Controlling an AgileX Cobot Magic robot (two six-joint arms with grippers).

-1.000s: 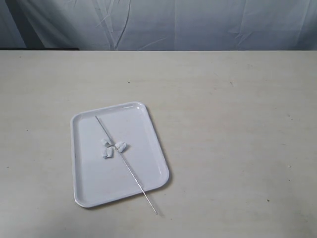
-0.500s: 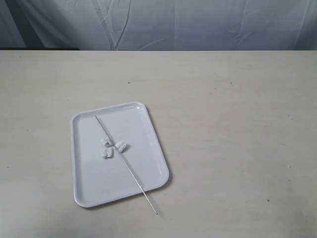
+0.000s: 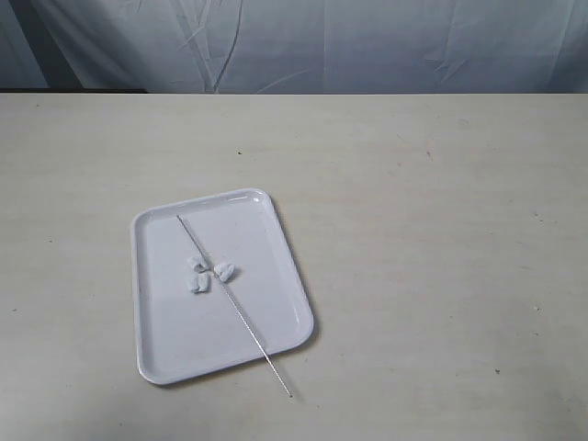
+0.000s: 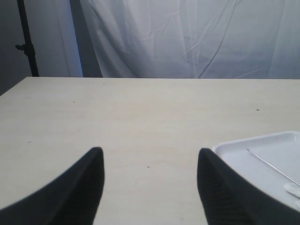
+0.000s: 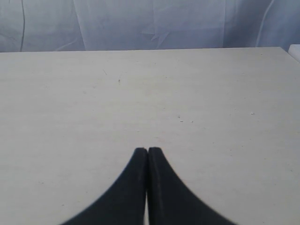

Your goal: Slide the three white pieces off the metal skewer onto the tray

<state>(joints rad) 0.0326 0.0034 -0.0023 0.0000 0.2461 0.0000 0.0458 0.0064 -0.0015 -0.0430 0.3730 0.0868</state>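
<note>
The white tray lies left of centre on the table. Across it runs the metal skewer, from the tray's far left part to past its near right rim, its end sticking out over the table. The three white pieces sit bunched against the skewer at the tray's middle; whether it still pierces them I cannot tell. Neither gripper shows in the exterior view. My left gripper is open above bare table, with the tray's corner and skewer beside it. My right gripper is shut on nothing, over bare table.
The beige table stretches wide to the right of the tray. A pale curtain hangs behind its far edge. A dark stand pole rises past the table's corner in the left wrist view.
</note>
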